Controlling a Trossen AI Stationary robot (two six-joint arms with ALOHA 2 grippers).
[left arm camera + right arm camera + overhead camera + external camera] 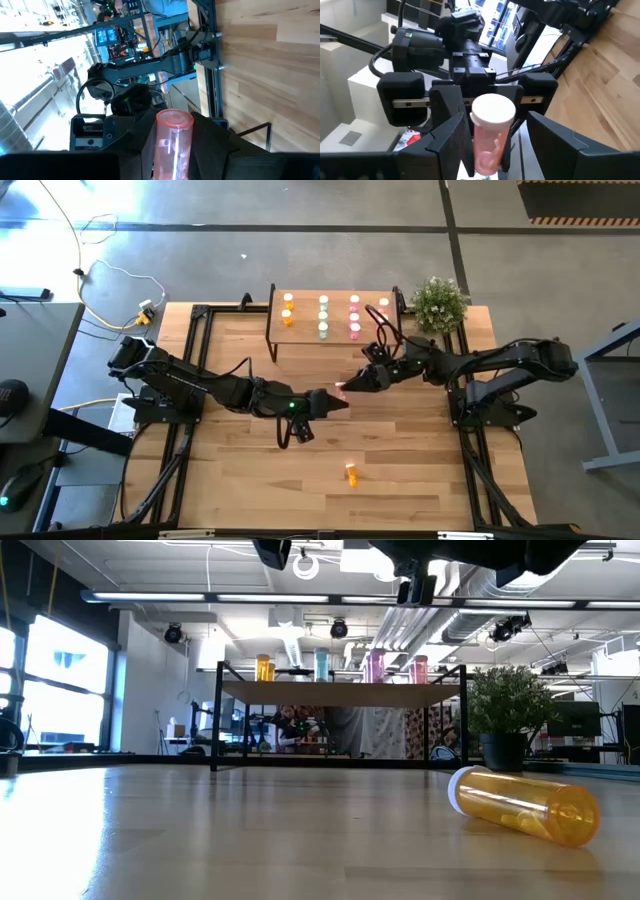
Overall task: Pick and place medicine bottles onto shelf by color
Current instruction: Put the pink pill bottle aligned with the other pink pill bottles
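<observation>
left tool (338, 402) grips pink bottle (342, 389) over wooden table (420, 470).

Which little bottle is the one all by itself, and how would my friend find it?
Start at the big wooden table and look at its near half, far from the shelf with its rows of bottles. There lies one orange bottle with a white cap. It is the only one lying on its side on the bare tabletop.

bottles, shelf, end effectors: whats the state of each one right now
pink bottle: held off the table, between both end effectors
left end effector: shut on the pink bottle
right end effector: open around the pink bottle's capped end
orange bottle: lying on its side on the table
shelf: holding upright bottles sorted in colour columns
plant: upright
</observation>
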